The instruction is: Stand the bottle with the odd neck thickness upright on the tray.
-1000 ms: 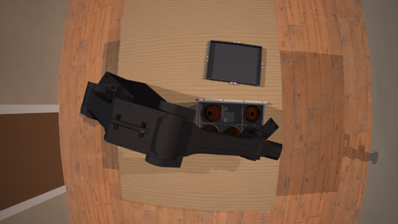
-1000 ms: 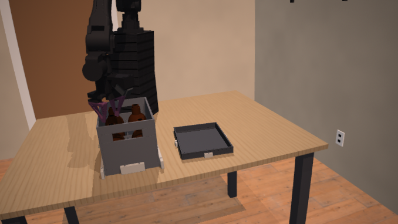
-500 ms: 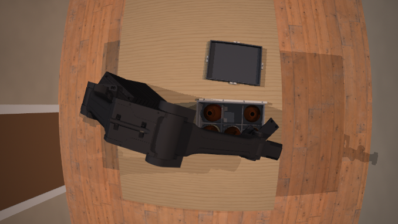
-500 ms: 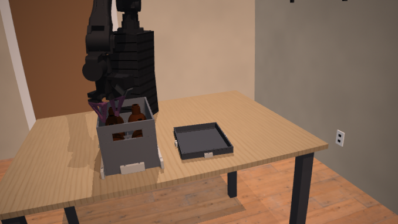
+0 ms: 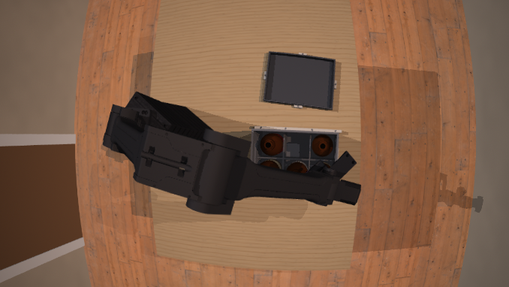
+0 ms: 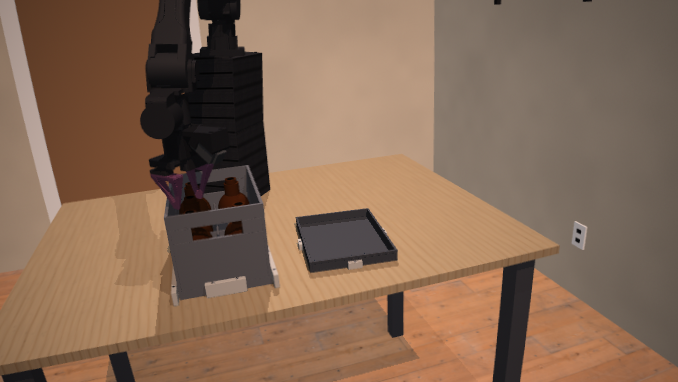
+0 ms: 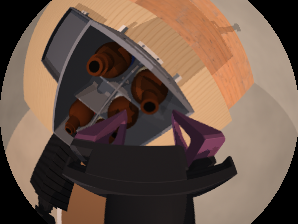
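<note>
Open hand over the bottle crate

At the left of the exterior view, the purple-fingered hand (image 6: pixel 187 192) (image 7: pixel 150 116) is held wide open at the crate (image 6: pixel 220 260) (image 7: pixel 56 95), with no bottle gripped. Brown bottles are held in its compartments; which neck differs cannot be told. The dark tray (image 5: pixel 299 80) (image 6: pixel 347 242) is seen upper right of centre in the top view, flat on the worktop (image 5: pixel 210 56) (image 6: pixel 450 225), without a bottle.

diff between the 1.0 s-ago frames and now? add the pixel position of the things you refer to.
Nothing visibly changed. The arm (image 5: pixel 221 169) (image 6: pixel 167 65) holds the same pose, with the pincer (image 6: pixel 187 200) (image 7: pixel 150 114) open at the crate (image 5: pixel 296 131) (image 6: pixel 220 260) (image 7: pixel 167 85). The tray (image 5: pixel 300 80) (image 6: pixel 347 240) (image 7: pixel 67 37) has no bottle on it, as before. No sign of anything taken or let go.
</note>
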`<state>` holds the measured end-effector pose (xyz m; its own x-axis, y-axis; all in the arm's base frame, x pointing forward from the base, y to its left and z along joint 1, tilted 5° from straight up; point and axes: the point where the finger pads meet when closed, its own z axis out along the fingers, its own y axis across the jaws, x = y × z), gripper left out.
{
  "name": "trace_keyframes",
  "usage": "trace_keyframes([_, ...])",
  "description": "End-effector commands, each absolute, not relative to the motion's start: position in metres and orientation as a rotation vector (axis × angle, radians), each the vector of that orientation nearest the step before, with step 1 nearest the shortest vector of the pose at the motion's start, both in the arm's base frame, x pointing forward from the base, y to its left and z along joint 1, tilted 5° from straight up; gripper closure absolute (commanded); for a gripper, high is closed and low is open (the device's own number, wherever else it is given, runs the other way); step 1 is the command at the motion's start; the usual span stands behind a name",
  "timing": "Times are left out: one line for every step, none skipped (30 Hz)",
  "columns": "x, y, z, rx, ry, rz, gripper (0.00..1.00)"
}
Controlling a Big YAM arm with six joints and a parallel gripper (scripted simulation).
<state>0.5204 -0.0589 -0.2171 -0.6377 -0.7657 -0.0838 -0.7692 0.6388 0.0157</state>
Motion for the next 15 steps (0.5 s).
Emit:
trace_keyframes([0.535,-0.054,-0.218,-1.308,2.752,0.053,0.39])
trace_keyframes([0.537,-0.054,-0.216,-1.307,2.748,0.049,0.39])
trace_keyframes([0.540,-0.054,-0.214,-1.305,2.743,0.043,0.39])
trace_keyframes([0.543,-0.054,-0.213,-1.303,2.739,0.039,0.39])
trace_keyframes([0.544,-0.054,-0.213,-1.302,2.738,0.038,0.39])
trace_keyframes([0.542,-0.054,-0.217,-1.303,2.742,0.041,0.39])
trace_keyframes([0.540,-0.053,-0.221,-1.304,2.747,0.047,0.39])
trace_keyframes([0.539,-0.053,-0.224,-1.305,2.751,0.050,0.39])
trace_keyframes([0.539,-0.053,-0.224,-1.305,2.751,0.050,0.39])
trace_keyframes([0.539,-0.053,-0.224,-1.305,2.751,0.050,0.39])
trace_keyframes([0.554,-0.055,-0.201,-1.291,2.716,0.014,0.39])
trace_keyframes([0.551,-0.054,-0.207,-1.293,2.723,0.021,0.39])
trace_keyframes([0.545,-0.054,-0.217,-1.297,2.737,0.035,0.39])
trace_keyframes([0.539,-0.053,-0.227,-1.302,2.752,0.050,0.39])
trace_keyframes([0.539,-0.053,-0.229,-1.301,2.753,0.051,0.39])
